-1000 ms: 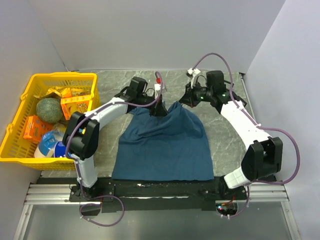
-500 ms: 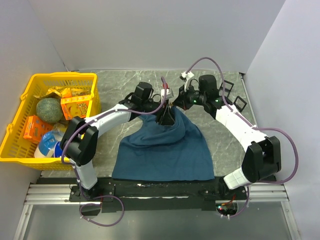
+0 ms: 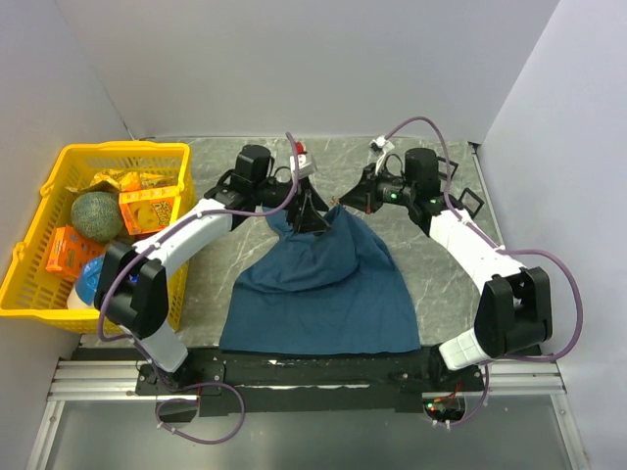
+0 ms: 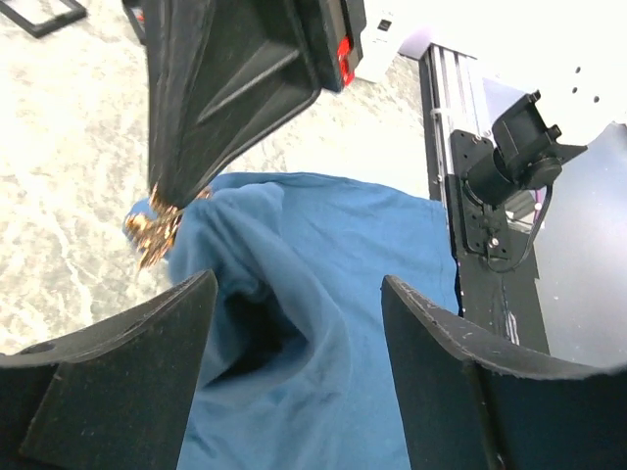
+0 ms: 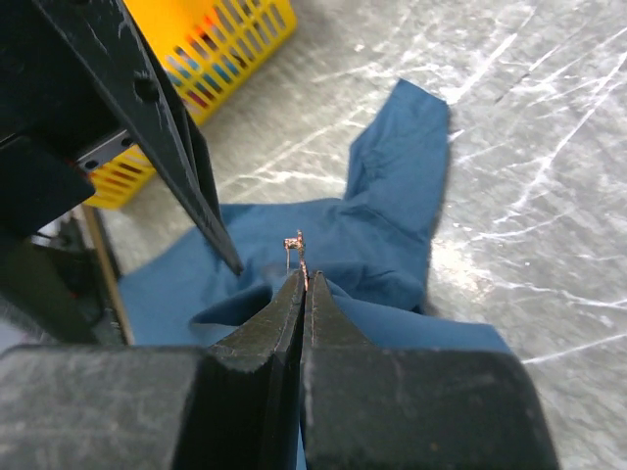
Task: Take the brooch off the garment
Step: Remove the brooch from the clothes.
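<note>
We find bare marble table [image 3: 436, 264] open to the right of the garment [image 3: 318, 294] and along the far edge behind both arms. On the left, the yellow basket [image 3: 59, 162], heaped with groceries, stands close beside the left arm. Over the garment's raised far end, the spread left gripper [image 4: 294, 289] and the right gripper [image 5: 302, 282], pinching the brooch [image 5: 297, 243], crowd nearly tip to tip. A small black frame [image 3: 468, 203] lies beside the right forearm.

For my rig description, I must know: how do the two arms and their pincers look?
The left arm and right arm have white links with black joints, and a purple cable loops along each. The left pincer and right pincer are black with tapered fingers.
</note>
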You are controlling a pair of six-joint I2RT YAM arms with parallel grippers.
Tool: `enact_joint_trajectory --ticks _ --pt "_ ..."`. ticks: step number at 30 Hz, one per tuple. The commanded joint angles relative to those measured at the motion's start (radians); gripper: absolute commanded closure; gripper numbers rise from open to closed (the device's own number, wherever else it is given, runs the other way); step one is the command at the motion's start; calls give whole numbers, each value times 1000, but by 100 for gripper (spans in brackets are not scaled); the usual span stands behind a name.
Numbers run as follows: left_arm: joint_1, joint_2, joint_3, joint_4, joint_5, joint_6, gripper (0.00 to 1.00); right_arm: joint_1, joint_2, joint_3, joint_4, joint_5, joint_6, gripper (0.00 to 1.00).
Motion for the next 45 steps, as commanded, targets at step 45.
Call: enact_joint_trajectory --ticks 45 --pt "56 123 78 278 130 -271 47 -85 -4 -46 260 -327 227 100"
